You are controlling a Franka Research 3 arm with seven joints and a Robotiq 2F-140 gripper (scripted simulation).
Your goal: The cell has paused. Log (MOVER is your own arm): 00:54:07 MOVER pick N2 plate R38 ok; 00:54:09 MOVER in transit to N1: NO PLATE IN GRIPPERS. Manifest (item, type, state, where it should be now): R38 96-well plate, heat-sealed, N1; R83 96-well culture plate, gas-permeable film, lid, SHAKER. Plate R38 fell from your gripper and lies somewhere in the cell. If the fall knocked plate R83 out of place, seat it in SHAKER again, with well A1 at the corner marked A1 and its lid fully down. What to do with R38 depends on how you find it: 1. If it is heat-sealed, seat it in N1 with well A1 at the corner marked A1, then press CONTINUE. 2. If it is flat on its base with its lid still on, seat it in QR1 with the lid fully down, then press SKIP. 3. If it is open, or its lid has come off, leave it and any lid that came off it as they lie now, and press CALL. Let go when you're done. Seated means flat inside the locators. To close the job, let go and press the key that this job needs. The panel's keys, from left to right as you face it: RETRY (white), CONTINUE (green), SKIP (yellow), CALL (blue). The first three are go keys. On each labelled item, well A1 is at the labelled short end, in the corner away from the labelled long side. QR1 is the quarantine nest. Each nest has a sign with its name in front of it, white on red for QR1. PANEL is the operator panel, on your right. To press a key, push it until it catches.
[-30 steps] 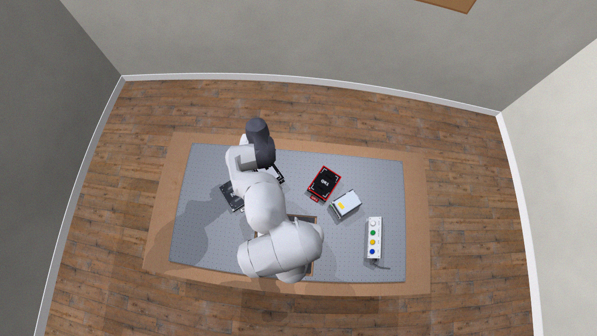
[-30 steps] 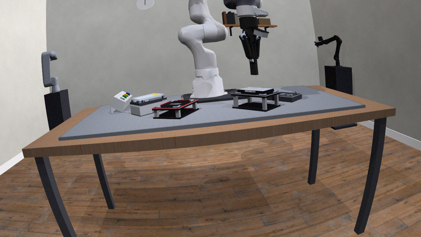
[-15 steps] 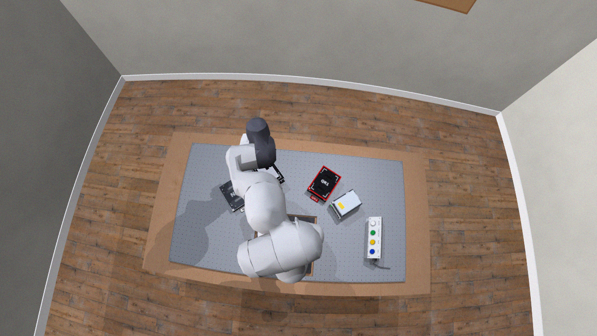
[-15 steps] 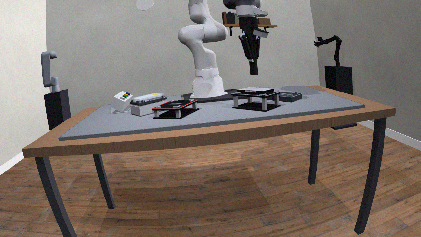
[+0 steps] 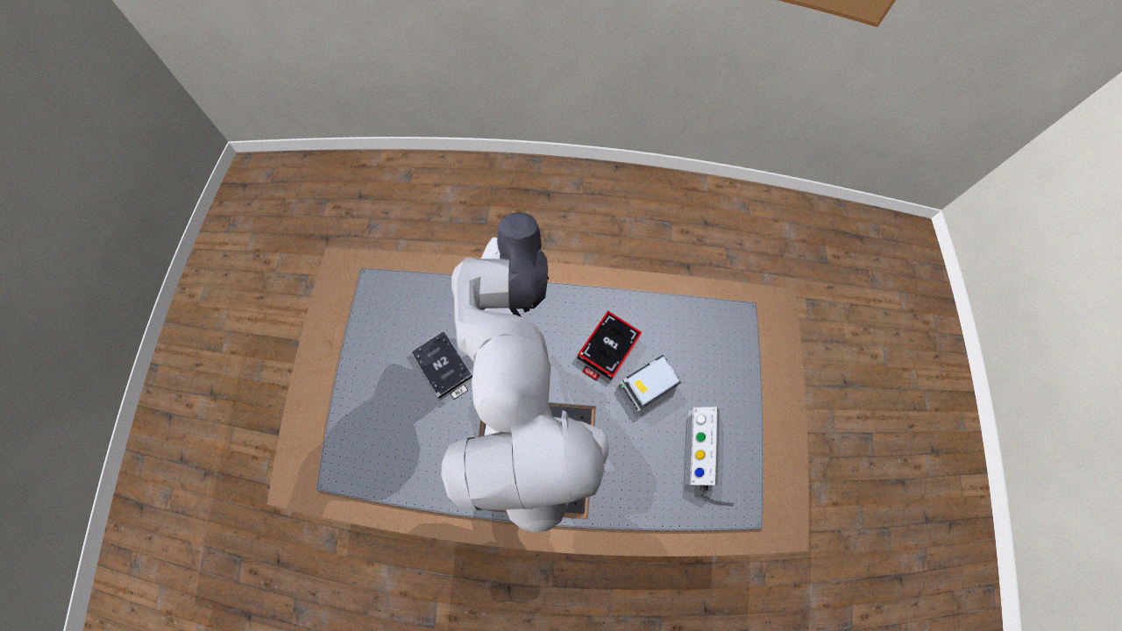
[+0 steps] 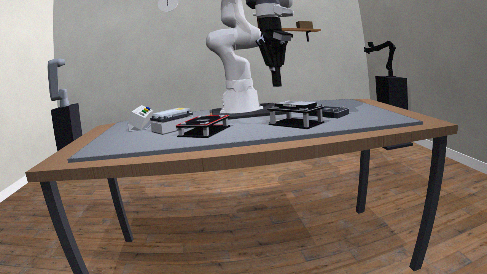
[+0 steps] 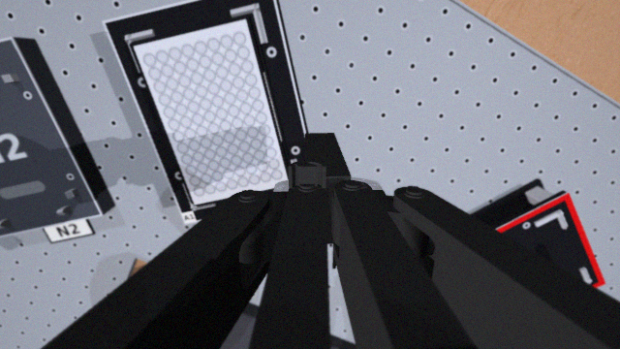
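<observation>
My gripper (image 6: 276,81) (image 7: 319,156) is shut and empty, high above the table. A white-topped plate (image 6: 301,103) (image 7: 208,97) with a round-well pattern lies flat inside the corner locators of a raised black nest (image 6: 306,120) (image 7: 287,109). An A1 tag shows at this nest's near left corner in the wrist view; its name sign is hidden. The arm hides it in the top view. A lidded plate (image 5: 657,378) (image 6: 173,112) with a yellow label sits on the grey device beside QR1 and looks level. QR1 (image 5: 610,343) (image 7: 557,247) is empty.
The N2 nest (image 5: 441,362) (image 6: 335,111) (image 7: 29,116) is empty, left of the plate's nest in the wrist view. The white key panel (image 5: 705,445) (image 6: 139,117) stands at the right in the top view, with white, green, yellow and blue keys. The raised nests and the device are obstacles.
</observation>
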